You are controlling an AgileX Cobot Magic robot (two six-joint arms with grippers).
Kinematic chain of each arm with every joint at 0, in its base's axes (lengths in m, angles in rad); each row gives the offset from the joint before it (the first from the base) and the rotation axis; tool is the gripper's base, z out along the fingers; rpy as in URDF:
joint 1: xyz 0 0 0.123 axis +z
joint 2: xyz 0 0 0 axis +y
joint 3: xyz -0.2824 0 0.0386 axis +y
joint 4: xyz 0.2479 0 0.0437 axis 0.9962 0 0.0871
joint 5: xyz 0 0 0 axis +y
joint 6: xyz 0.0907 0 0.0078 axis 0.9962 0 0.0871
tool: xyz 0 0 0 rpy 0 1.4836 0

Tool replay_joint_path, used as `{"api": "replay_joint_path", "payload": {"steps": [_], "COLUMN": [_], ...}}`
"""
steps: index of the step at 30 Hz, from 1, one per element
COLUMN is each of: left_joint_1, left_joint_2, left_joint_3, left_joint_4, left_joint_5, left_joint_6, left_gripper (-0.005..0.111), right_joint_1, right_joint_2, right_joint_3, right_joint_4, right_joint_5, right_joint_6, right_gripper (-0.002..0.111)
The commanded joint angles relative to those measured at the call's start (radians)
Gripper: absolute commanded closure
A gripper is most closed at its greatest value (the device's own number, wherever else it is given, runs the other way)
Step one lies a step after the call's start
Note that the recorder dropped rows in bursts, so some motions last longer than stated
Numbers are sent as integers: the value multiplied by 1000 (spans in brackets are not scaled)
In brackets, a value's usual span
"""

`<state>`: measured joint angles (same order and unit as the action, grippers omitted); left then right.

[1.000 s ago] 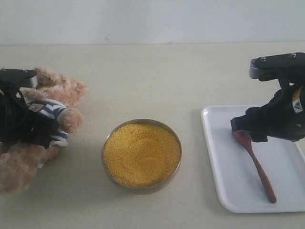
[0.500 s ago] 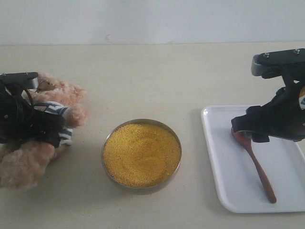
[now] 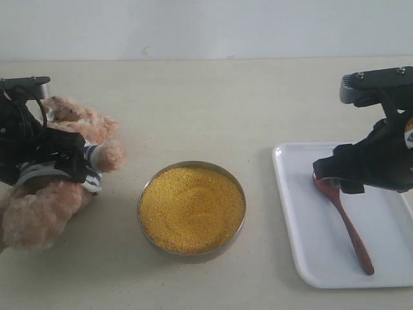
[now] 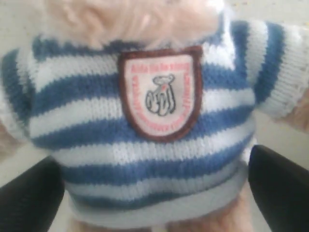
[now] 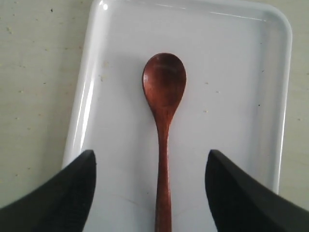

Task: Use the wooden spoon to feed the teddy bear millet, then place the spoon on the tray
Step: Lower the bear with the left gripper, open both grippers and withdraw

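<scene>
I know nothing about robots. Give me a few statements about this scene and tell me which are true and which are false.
1. The wooden spoon lies on the tray. True.
2. The right gripper is clamped on the spoon. False: its jaws are open, one on each side of the handle, and do not touch it.
3. The millet fills a metal bowl that stands between the teddy bear and the tray. True.
4. The spoon carries a scoop of millet. False: its bowl is empty.
5. The left gripper holds the bear by one ear. False: its jaws are open around the bear's striped shirt.
</scene>
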<state>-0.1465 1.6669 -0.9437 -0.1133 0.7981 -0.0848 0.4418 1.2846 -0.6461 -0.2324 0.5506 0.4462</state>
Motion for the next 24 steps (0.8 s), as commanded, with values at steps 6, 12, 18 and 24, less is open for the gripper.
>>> {"api": "replay_joint_path", "payload": {"steps": [6,12,18,24], "left_joint_1": [18,79,79,79], "left_joint_2": [-264,-611,-1015,-1198], "left_joint_3": [-31,221,441,531], "left_joint_4": [141,107,103,101], "left_joint_5": [-10,-382,-660,-667], "left_joint_6": [-87,-80,-82,-87], "left_gripper": [86,103,103,103], "right_joint_1": [-4,-4,-4,-4], "right_joint_2": [-170,-412,-700,-800], "right_joint_3": [-53,133,287,356], "right_joint_4": [-67,-245,-321,-267], "right_joint_5": [-6,-377,-496,-492], "right_joint_6": [3,238,244,250], "right_gripper": [107,109,109,109]}}
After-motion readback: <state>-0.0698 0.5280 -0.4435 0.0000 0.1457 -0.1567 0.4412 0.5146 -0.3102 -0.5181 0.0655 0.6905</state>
